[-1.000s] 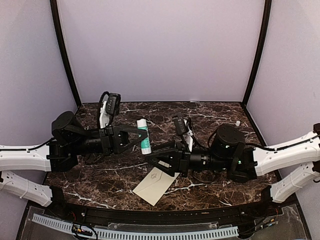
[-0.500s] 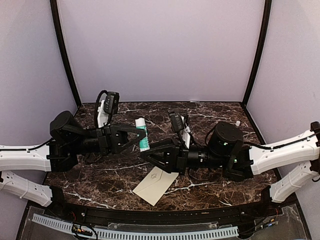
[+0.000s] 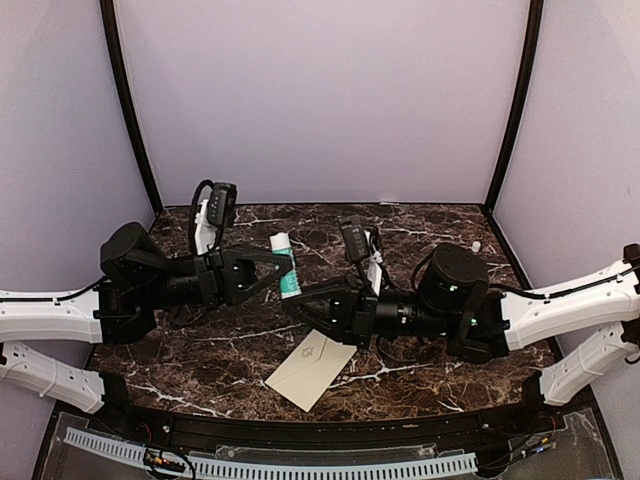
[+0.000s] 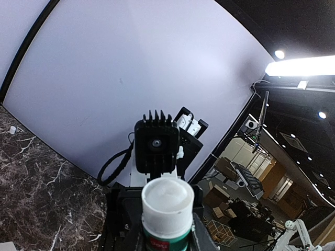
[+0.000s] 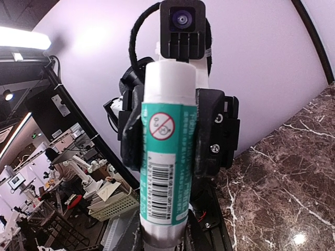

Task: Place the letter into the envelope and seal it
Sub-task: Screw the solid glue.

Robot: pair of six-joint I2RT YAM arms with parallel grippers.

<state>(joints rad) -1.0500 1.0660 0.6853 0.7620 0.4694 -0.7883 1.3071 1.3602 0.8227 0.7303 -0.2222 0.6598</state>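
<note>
step in hand: sealing, glue preparation. the glue stick (image 3: 287,268) is held in the air between the two arms, above the bench (image 3: 440,225). the left gripper (image 3: 278,272) has its jaws pinching the teal-labelled body of the tube, with the white end pointing away from the right arm. the right gripper (image 3: 297,303) has its jaws set narrowly on either side of the tube's lower end. in the right wrist view they appear to pinch it, though firm contact cannot be confirmed.

the envelope (image 3: 312,371) lies flat on the bench near the front edge, emblem side up, below the right gripper and clear of both arms. no white letter is visible anywhere. it is presumably already inside the envelope.

next move, as judged: either pass the tube to one arm or pull it open. both options require one firm hold, a pull straight along the tube's axis, and then a descent to the envelope flap.
</note>
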